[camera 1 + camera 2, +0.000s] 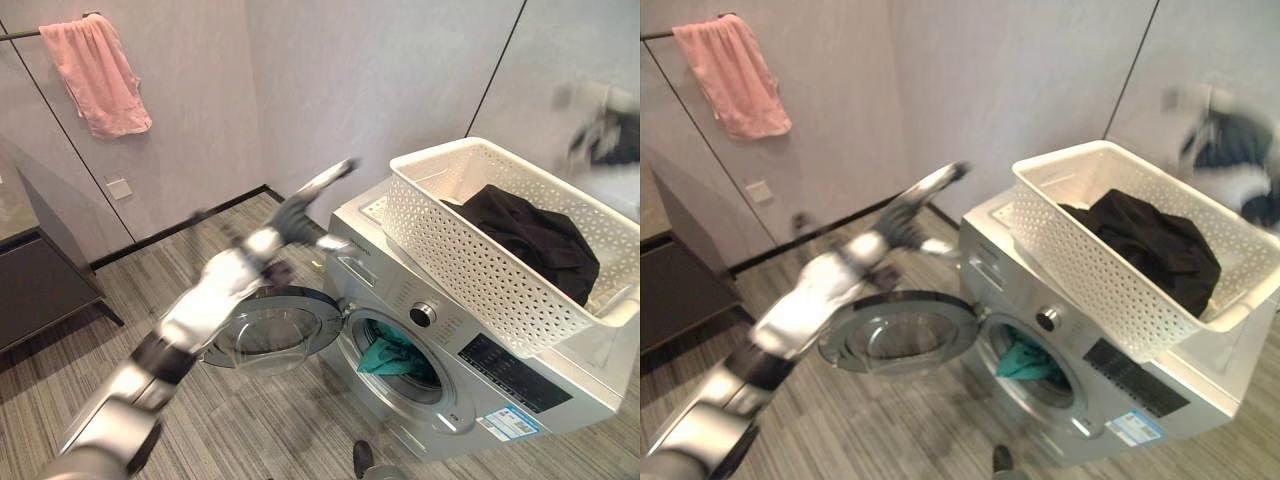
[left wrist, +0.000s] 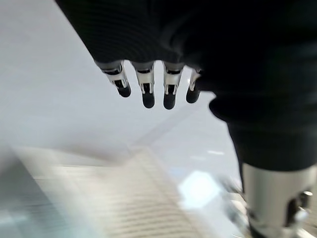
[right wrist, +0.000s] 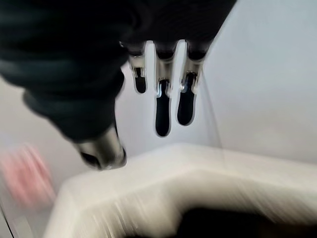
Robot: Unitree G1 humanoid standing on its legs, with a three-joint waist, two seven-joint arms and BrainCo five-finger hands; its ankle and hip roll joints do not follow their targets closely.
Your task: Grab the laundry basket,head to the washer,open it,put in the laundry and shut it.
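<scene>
Midway: white laundry basket (image 1: 470,235) atop washer (image 1: 450,370), door (image 1: 270,330) open; teal cloth (image 1: 385,355) in drum, black garment (image 1: 530,235) unloaded; left hand (image 1: 300,205) and right hand (image 3: 163,94) both released, empty.

Soft, even indoor light, no hard shadows. The left hand (image 1: 300,205) and right hand (image 1: 605,135) smear with motion blur. Faint glare sits on the washer (image 1: 520,385) door glass (image 1: 270,335). Both wrist views are blurred; the basket (image 3: 198,173) rim streaks.

Head pair looks down at washer (image 1: 470,370); both wrist views sit close.
</scene>
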